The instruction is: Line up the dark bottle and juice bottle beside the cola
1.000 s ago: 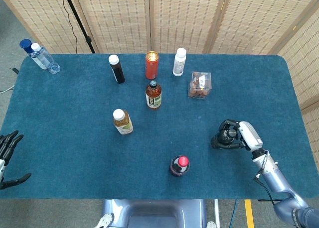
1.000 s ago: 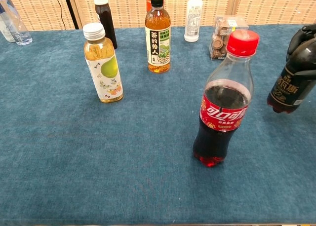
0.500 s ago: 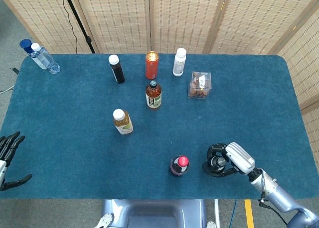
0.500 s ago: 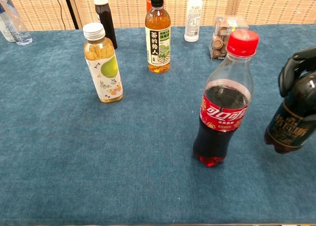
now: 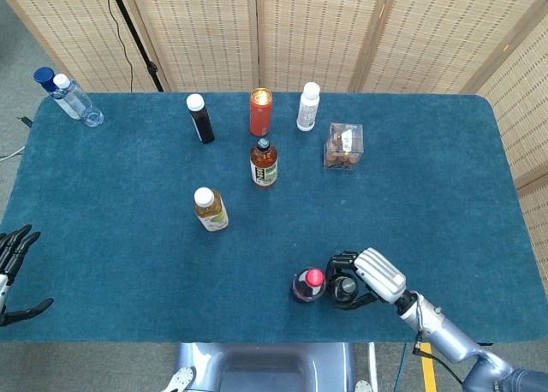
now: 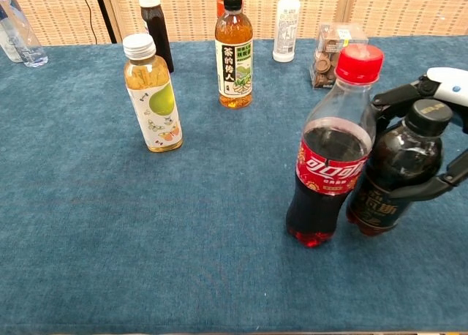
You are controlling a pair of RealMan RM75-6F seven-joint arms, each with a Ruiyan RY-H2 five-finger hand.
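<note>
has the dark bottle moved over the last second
Yes. Held by the right hand, the dark bottle came leftward and now stands right beside the cola.

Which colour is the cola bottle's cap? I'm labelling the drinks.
Red; the cap on the cola bottle shows best in the chest view.

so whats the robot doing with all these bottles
The right robot hand grips the dark bottle and has it right beside the cola near the table's front edge; whether the two bottles touch is unclear. The juice bottle stands off to the left, untouched. The left robot hand sits open at the table's left edge, holding nothing. A tea bottle and other drinks stand at the back.
</note>
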